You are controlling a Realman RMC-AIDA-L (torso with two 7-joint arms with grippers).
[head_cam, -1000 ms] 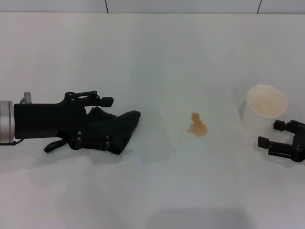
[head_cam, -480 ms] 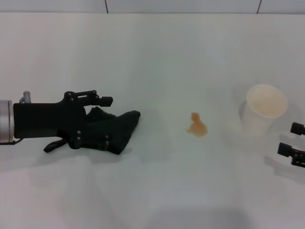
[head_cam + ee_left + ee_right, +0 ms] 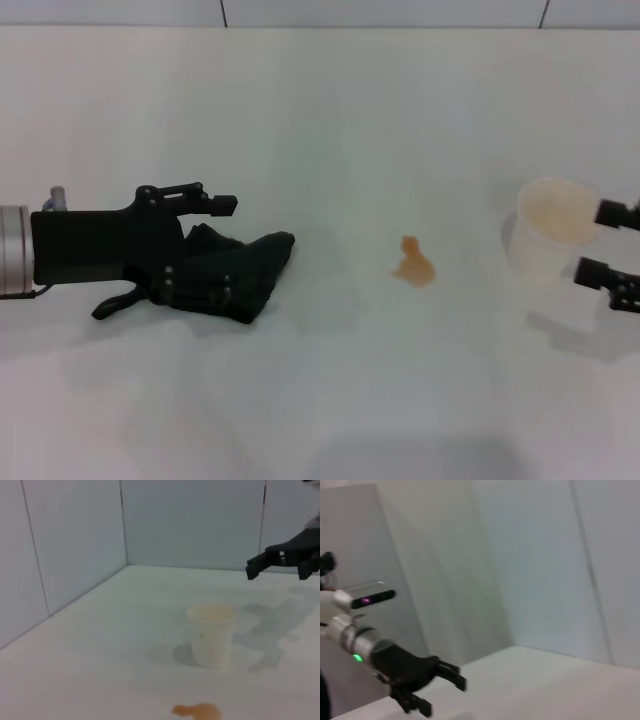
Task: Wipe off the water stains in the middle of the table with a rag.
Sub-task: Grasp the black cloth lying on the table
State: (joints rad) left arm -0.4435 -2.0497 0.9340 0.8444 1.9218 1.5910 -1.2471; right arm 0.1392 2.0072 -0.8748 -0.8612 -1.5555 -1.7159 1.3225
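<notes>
The black rag (image 3: 262,262) lies crumpled on the white table (image 3: 320,120) at the left. My left gripper (image 3: 225,250) is raised over it, fingers spread apart above the cloth. The orange-tan water stain (image 3: 413,265) sits in the middle of the table, well to the right of the rag; it also shows in the left wrist view (image 3: 196,711). My right gripper (image 3: 602,241) is open and empty at the right edge, raised above the table beside the cup. It also shows in the left wrist view (image 3: 280,560).
A cream paper cup (image 3: 550,235) stands upright to the right of the stain, also in the left wrist view (image 3: 211,635). Grey wall panels run along the table's far edge. The right wrist view shows my left gripper (image 3: 427,685) far off.
My right gripper has risen off the table. My left gripper and the rag have barely moved.
</notes>
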